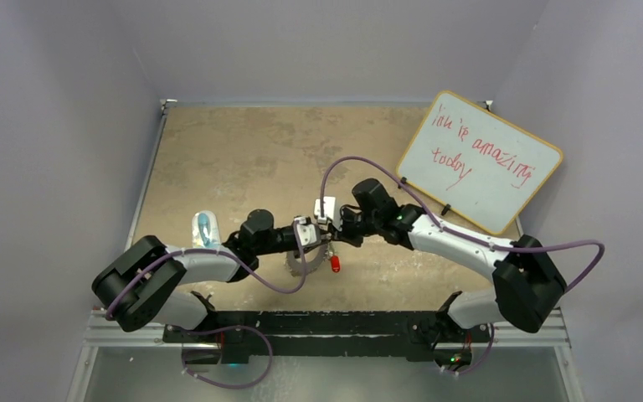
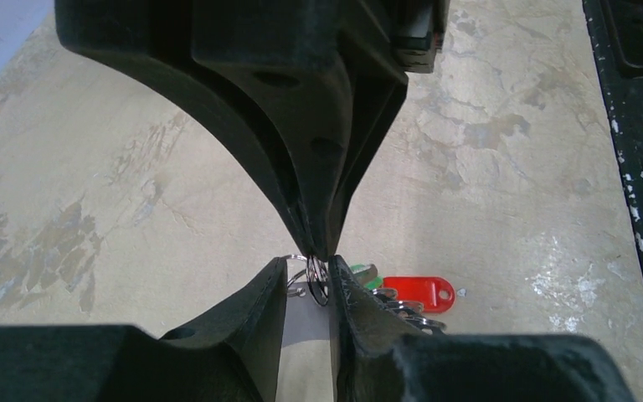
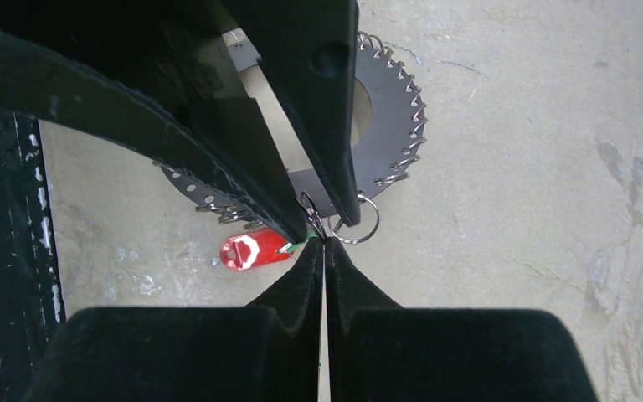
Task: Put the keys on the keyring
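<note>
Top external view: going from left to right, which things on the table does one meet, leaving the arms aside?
clear bluish plastic object → keyring → red-headed key → whiteboard

Most of the green key (image 2: 363,271) and half the keyring (image 3: 389,109) lie hidden behind black fingers (image 3: 310,100).

Both arms reach inward and meet between their bases, wrists tipped downward, fingertips nose to nose. The left gripper (image 1: 306,240) holds its jaws slightly apart, possibly pinching something; the right gripper (image 1: 335,228) is pressed fully closed.
</note>
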Available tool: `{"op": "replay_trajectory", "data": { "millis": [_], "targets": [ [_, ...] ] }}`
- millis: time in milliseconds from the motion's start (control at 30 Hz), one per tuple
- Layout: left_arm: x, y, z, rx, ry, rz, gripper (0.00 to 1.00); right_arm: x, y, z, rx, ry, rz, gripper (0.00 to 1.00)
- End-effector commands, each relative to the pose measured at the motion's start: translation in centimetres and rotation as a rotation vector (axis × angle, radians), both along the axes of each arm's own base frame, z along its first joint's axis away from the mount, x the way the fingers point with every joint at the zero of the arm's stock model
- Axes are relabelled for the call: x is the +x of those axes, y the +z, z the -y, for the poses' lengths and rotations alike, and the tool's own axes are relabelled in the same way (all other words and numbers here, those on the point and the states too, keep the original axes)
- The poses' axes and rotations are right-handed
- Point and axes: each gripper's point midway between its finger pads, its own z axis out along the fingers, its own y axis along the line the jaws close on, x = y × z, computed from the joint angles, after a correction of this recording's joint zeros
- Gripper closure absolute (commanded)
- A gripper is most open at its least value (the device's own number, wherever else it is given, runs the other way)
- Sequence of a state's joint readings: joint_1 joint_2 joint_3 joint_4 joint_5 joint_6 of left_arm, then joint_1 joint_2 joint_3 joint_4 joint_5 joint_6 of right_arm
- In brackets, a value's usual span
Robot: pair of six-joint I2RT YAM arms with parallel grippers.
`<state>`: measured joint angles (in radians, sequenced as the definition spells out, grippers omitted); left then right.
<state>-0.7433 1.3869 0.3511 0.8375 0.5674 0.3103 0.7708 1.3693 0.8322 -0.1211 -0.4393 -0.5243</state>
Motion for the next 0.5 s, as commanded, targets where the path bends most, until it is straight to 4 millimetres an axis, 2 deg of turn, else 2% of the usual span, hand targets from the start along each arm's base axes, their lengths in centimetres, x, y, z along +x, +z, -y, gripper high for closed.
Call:
{"op": "replay_trajectory", "data": {
  "millis": [0,167,300,467],
  "targets": [
    [0.8,1.5,0.6,0.000,0.002,0.051,0.80,0.4,2.2,-2.1,0.061,0.039,0.052,1.00],
    [0.6,0.5,0.5,0.058,-0.012,0.026,0.94,0.5,2.2,-2.5,0.053,0.043,0.054,1.00],
    [0.9,0.0,0.1,0.121,0.000,0.027,0.96,0.7,2.3,-2.5,0.044,0.037,0.061,1.00],
    [1.3,0.2,-0.7,0.146,0.043,0.039,1.00,0.9,2.6,-2.6,0.048,0.033,0.073,1.00]
  ]
}}
